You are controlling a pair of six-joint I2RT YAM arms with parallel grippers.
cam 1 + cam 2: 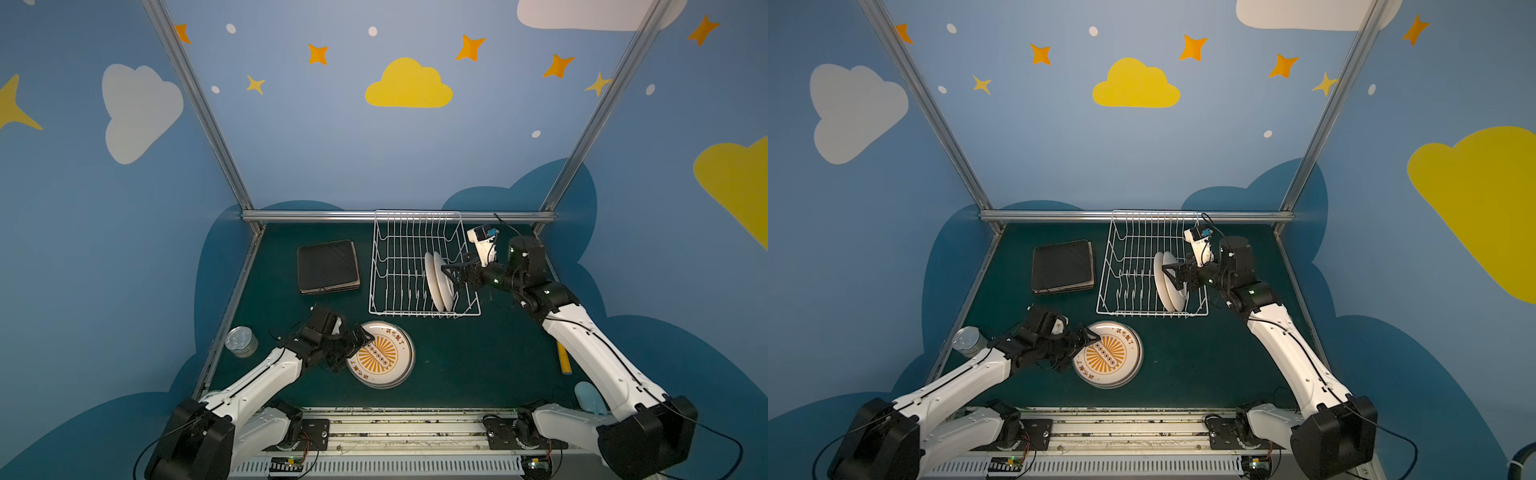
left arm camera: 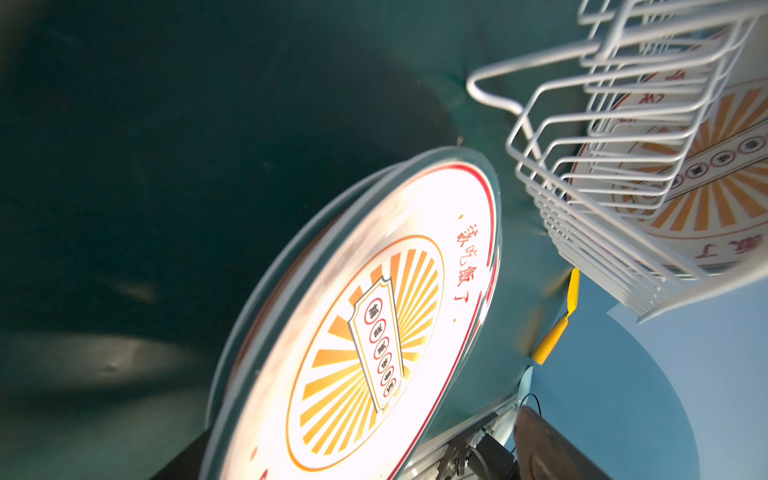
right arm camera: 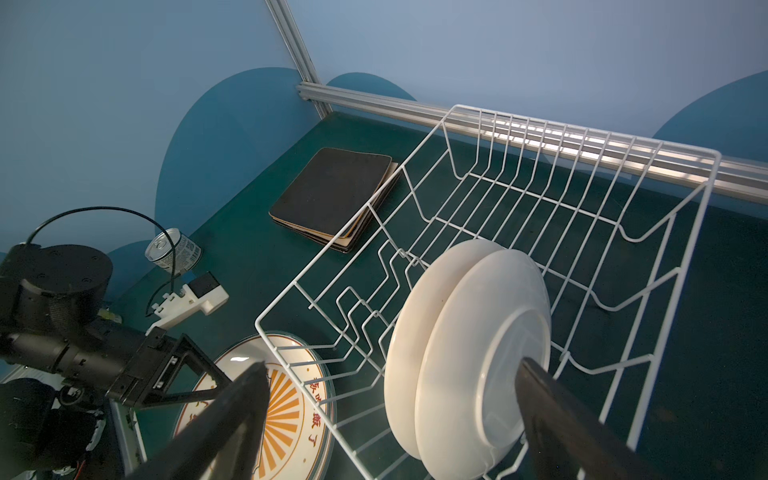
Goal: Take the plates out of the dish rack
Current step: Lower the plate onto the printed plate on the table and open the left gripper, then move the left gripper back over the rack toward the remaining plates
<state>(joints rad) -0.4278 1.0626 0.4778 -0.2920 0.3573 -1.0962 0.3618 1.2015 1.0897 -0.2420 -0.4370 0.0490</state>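
Unloading part done: square plates stacked beside the dish rack, round plates flat in front. Left gripper, jaws spread, grips nothing at their rim. Right gripper — jaws wide, nothing grasped — flanks two upright plates left inside.

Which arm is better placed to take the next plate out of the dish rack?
Right. The right gripper stands open at the two round plates in the dish rack. The left gripper is at the printed plate lying on the table, away from the rack.
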